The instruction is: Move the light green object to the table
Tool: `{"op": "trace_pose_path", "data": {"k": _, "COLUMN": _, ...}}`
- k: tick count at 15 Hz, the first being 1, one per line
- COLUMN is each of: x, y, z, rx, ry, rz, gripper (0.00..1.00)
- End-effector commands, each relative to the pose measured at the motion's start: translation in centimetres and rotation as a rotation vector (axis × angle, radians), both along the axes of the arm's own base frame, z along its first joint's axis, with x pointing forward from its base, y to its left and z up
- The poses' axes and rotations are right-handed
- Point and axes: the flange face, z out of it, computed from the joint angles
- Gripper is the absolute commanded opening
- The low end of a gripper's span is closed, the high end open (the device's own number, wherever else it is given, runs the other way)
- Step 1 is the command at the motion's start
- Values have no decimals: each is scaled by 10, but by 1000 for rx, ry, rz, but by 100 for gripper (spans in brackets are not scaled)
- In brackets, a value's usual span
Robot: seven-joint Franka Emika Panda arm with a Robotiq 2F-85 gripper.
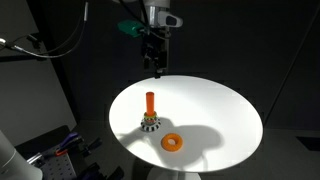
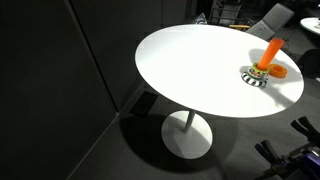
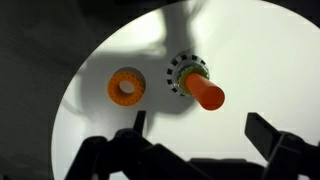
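Observation:
The light green object is a small pale yellow-green piece seated around the foot of the upright orange peg, on its checkered base. It also shows in an exterior view. The peg stands on the round white table. An orange ring lies flat on the table beside it. My gripper is open and empty. It hangs high above the table, roughly over the peg. The gripper is out of frame in an exterior view that shows the whole table.
The table stands on a single pedestal in a dark room. Cables and equipment sit near the floor. The white top around the peg and ring is bare.

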Motion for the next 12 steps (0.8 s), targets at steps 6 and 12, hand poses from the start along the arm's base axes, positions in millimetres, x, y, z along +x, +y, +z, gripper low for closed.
{"op": "trace_pose_path", "data": {"k": 6, "x": -15, "y": 26, "z": -45, "rx": -40, "ry": -102, "rz": 97, "gripper": 100}}
{"op": "trace_pose_path", "data": {"k": 12, "x": -1, "y": 66, "z": -75, "rx": -80, "ry": -120, "rz": 167, "gripper": 100}}
